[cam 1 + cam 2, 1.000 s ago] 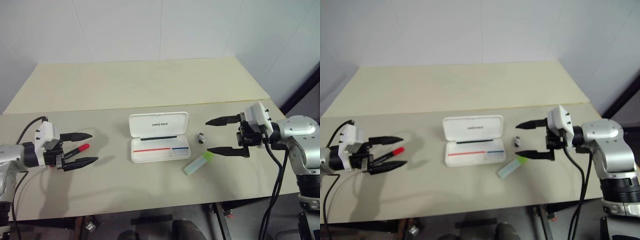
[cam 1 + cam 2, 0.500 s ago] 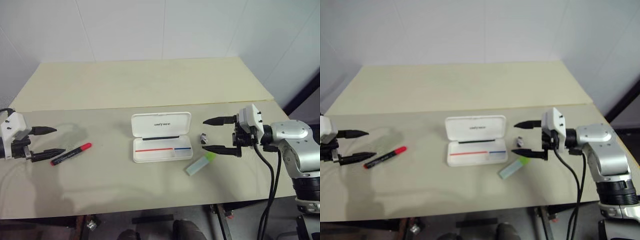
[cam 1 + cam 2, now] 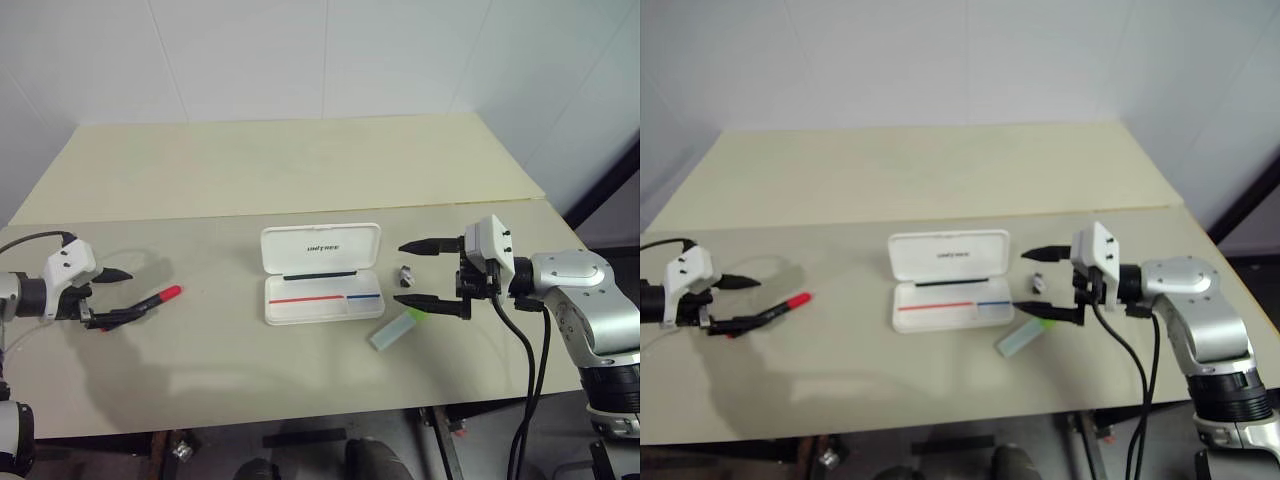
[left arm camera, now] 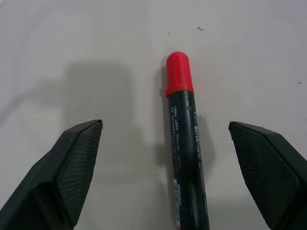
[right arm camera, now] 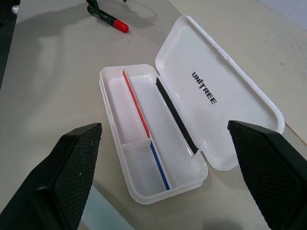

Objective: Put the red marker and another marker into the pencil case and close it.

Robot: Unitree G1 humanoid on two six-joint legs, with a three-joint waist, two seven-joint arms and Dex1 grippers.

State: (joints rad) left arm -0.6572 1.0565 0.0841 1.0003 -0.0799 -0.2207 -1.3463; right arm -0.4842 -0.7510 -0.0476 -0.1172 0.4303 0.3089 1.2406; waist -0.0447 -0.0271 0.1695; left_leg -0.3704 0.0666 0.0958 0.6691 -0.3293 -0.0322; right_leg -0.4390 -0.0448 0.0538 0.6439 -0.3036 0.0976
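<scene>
While the pencil case point(image 3: 321, 273) sits wide open in the middle of the head view, lid flipped back and flat on the table point(image 3: 280, 170), we can see its tray has nothing in it apart from the thin red-and-blue stripe and a dark strip along the hinge side

Over at the left edge of the frame we've got the left gripper point(image 3: 112, 296) with its fingers spread wide, straddling the black barrel end of the red marker point(image 3: 148, 303). From the left wrist view the marker lies flat on the table between the two fingers point(image 4: 72, 175), red cap pointing away, and neither finger is touching it

On the right side of the frame the right gripper point(image 3: 418, 273) hangs just beside the case's right end, fingers also spread wide with nothing between them. The pale green marker point(image 3: 398, 328) lies on the table just below that gripper's lower finger, at the lower right of the case, lime cap toward the gripper. We also see a small dark-and-silver thing point(image 3: 405, 272) on the table between the case and the gripper
</scene>
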